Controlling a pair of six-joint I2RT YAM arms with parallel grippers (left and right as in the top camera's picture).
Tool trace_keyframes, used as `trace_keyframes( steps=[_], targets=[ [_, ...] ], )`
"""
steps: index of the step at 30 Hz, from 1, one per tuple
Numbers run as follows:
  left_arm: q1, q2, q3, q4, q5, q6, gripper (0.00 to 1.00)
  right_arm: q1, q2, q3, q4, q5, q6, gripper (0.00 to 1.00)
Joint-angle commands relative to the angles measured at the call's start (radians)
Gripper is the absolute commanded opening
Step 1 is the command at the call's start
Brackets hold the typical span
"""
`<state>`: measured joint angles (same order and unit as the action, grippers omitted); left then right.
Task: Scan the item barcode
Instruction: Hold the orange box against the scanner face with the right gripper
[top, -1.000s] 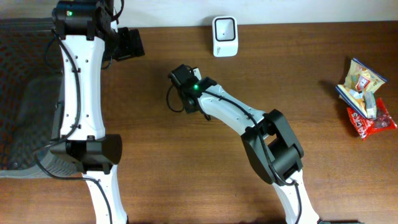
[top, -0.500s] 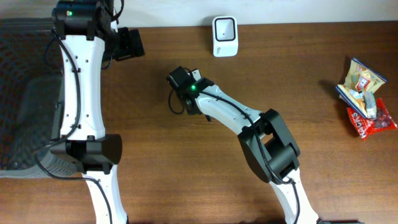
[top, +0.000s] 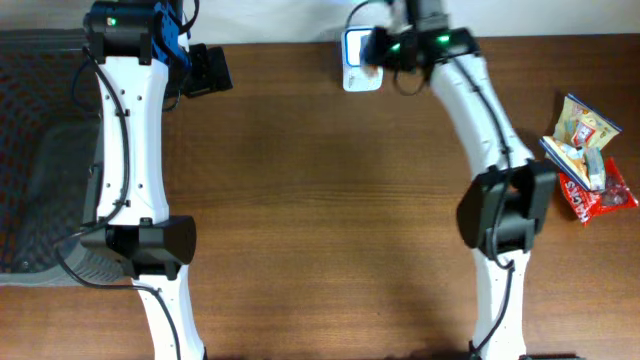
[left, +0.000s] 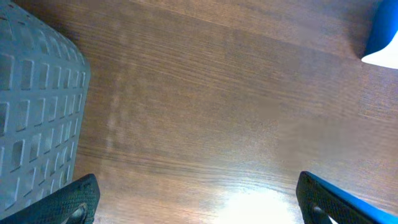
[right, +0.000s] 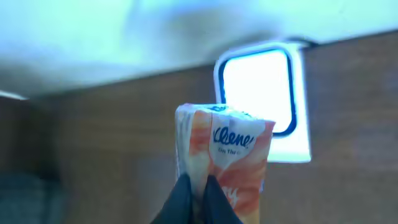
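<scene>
My right gripper (right: 198, 186) is shut on the lower edge of a small orange-and-white Kleenex tissue pack (right: 231, 149), which stands upright just in front of the scanner's bright white window (right: 260, 93). From overhead, the right gripper (top: 380, 44) hovers at the table's back edge, partly covering the white barcode scanner (top: 354, 68); the pack itself is hard to pick out there. The left gripper (top: 205, 70) hangs wide open at the back left, and its fingertips (left: 79, 200) have only bare wood between them.
A pile of snack packets (top: 588, 160) lies at the right edge of the table. A grey mesh basket (top: 40, 150) sits along the left side, and its corner (left: 34, 106) shows in the left wrist view.
The right arm has swung from the middle of the table up to the scanner at the back, carrying the tissue pack. The left arm has not moved.
</scene>
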<state>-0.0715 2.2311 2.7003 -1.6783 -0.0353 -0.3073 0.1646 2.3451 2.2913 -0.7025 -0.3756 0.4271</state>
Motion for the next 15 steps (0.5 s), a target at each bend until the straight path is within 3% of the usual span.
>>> trace_keyframes(
  steps=[1, 7, 15],
  targets=[
    [0.001, -0.015, -0.004, 0.0, -0.014, -0.007, 0.99, -0.048, 0.042, 0.018, 0.139, -0.231, 0.129, 0.04],
    [0.001, -0.015, -0.004, 0.0, -0.014, -0.006, 0.99, -0.021, 0.129, 0.018, 0.327, -0.167, 0.369, 0.04],
    [0.001, -0.015, -0.004, 0.0, -0.014, -0.007, 0.99, -0.021, 0.152, 0.018, 0.343, -0.157, 0.385, 0.04]
  ],
)
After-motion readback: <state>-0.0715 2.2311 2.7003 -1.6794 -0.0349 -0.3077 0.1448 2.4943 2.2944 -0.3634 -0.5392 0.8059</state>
